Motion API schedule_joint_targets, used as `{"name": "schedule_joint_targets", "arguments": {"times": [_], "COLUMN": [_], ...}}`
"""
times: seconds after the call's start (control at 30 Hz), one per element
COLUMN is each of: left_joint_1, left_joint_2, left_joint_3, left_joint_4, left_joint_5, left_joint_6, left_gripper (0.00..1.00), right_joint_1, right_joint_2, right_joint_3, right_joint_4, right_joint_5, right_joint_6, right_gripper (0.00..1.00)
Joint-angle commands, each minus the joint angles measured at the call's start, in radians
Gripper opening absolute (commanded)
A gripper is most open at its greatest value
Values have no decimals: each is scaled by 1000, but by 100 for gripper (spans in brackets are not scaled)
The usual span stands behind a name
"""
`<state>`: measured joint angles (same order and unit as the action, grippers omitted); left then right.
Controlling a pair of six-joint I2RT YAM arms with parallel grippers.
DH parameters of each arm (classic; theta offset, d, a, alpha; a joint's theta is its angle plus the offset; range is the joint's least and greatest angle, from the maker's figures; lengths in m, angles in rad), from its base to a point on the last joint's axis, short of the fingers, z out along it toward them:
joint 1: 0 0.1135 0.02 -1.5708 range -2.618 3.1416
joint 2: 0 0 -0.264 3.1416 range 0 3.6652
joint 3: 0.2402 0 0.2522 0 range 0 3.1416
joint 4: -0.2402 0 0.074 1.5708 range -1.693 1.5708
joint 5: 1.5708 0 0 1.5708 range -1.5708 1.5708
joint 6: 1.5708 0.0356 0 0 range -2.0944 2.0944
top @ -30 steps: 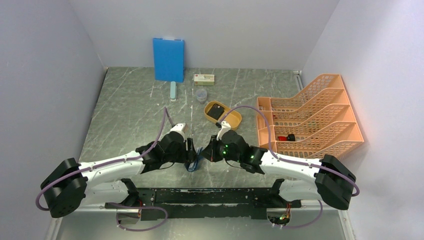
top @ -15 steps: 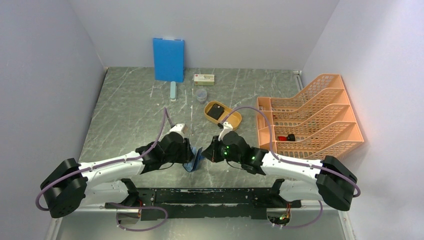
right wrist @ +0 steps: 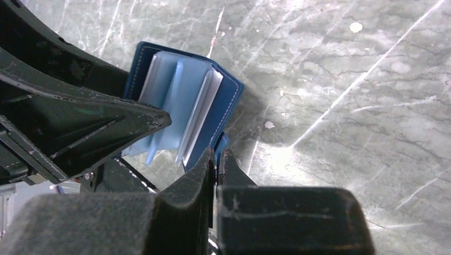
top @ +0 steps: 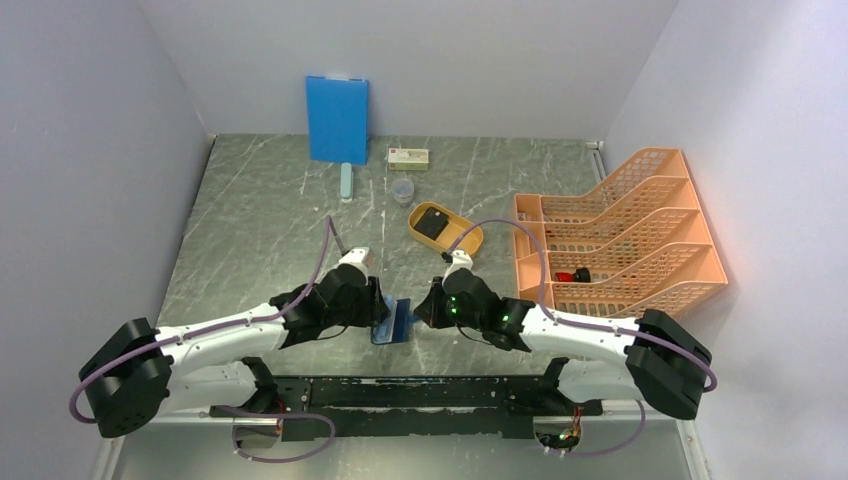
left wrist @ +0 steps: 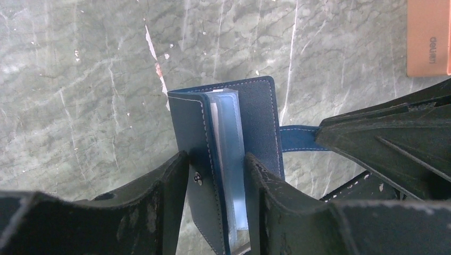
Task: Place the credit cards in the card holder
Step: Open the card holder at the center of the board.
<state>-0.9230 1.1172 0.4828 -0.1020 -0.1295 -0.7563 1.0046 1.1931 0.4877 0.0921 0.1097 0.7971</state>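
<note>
card holder: small dark navy folding case (top: 392, 322), spread open at the near middle of the table, strung between the two grippers; pale blue sleeves (right wrist: 175, 101) fanned out inside.
clasp tab: blue strap (left wrist: 298, 145) off the outer cover, stretched straight toward the right gripper.
left gripper: (top: 376, 306) clamped on one cover plus a wad of sleeves, one finger (left wrist: 167, 196) on each side.
right gripper: (top: 427, 308) pinched tight on the clasp tab, fingers almost meeting.
table: grey-green marbled top (top: 260, 220); cannot tell whether the case touches it.
further out: yellow-orange oval tray (top: 472, 240) holding a dark item, near and just behind the right gripper; orange mesh file rack (top: 620, 235) along the right side; bright blue flat board (top: 337, 118) upright against the back wall.
</note>
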Motion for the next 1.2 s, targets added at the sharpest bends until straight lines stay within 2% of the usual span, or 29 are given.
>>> {"name": "schedule_joint_targets", "arguments": {"times": [0.0,0.33,0.77,0.97,1.17], "left_joint_1": [-5,-5,-5,-5,-5], "left_joint_2": [16,9,28,12,20], "left_joint_3": [-9,-7,-10,-6,-3], "left_joint_4": [9,11,10,5,-2], "left_joint_5": [10,14,7,8,4], "left_joint_6": [2,4,4,7,11], "left_gripper": [47,56,46,58,60], "right_joint_1": [-5,-10,-17,-28,-28], "right_joint_2": [6,40,90,111,121], "right_joint_3": [-11,-14,-21,-29,-25], "right_joint_4": [-12,-23,-36,-43,-36], "right_joint_5": [27,40,59,61,56], "right_joint_6": [9,13,12,17,14], "right_gripper": [0,0,0,0,0]}}
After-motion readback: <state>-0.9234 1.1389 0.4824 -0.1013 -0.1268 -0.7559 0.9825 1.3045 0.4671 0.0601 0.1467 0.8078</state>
